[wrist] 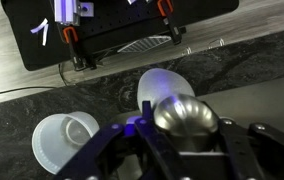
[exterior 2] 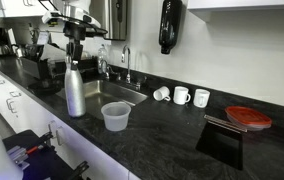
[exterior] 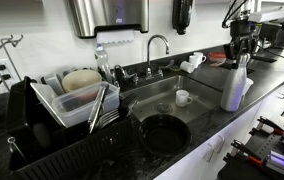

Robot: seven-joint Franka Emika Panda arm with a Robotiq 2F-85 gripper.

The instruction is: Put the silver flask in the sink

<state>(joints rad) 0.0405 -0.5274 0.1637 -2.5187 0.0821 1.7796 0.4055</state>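
Dark gripper fingers [wrist: 122,150] fill the bottom of the wrist view, one on each side of the flask's [wrist: 185,115] rounded metal top. Jaws stand partly open, close beside the cap; whether they press on it cannot be told. In both exterior views the arm [exterior 2: 77,15] reaches straight down from above, with the gripper [exterior 2: 75,60] pointing down over the flask's neck. Flask stands upright on the dark counter [exterior 2: 172,135], just beside the sink [exterior: 152,100], not in it. On the counter near the flask sits a clear plastic cup [exterior 2: 115,116]. Inside the sink sits a white mug [exterior: 183,97], with the faucet [exterior: 157,45] behind it. Three white mugs [exterior 2: 181,95] line the wall farther along. Beside the sink's other end stands a black dish rack [exterior: 42,140].
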